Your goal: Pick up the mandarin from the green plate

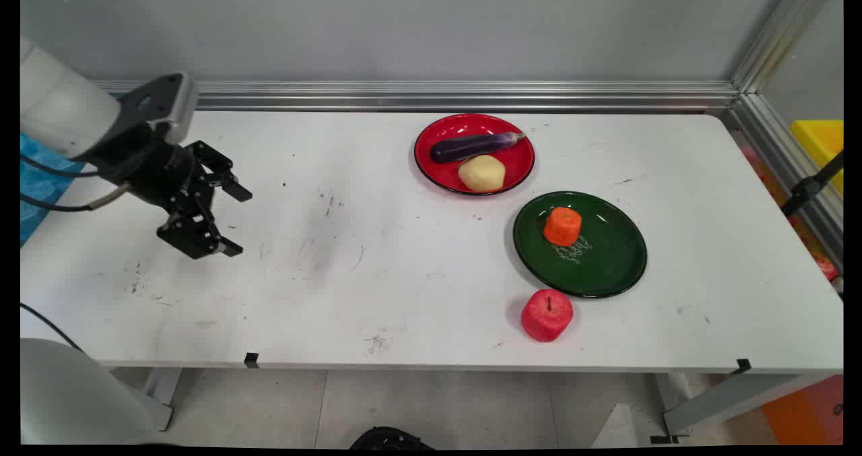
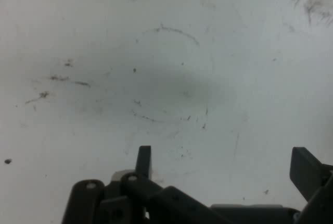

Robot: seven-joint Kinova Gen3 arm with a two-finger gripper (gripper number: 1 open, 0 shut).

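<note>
My black gripper [image 1: 237, 220] hangs open over the left part of the white table [image 1: 377, 274], holding nothing. In the hand view its fingertips [image 2: 143, 161] stand wide apart above bare, scuffed tabletop [image 2: 171, 78]. Far to the right lie a red plate [image 1: 518, 166] with a purple eggplant [image 1: 475, 146] and a yellow potato [image 1: 481, 173]. A green plate [image 1: 606, 261] carries an orange carrot piece [image 1: 562, 225]. A red apple [image 1: 547, 315] sits on the table just in front of the green plate. None of these is near the gripper.
An aluminium rail [image 1: 438, 95] runs along the table's far edge and down its right side. A yellow bin [image 1: 821, 143] stands beyond the right edge. Black cables [image 1: 60, 203] hang from the arm at the left.
</note>
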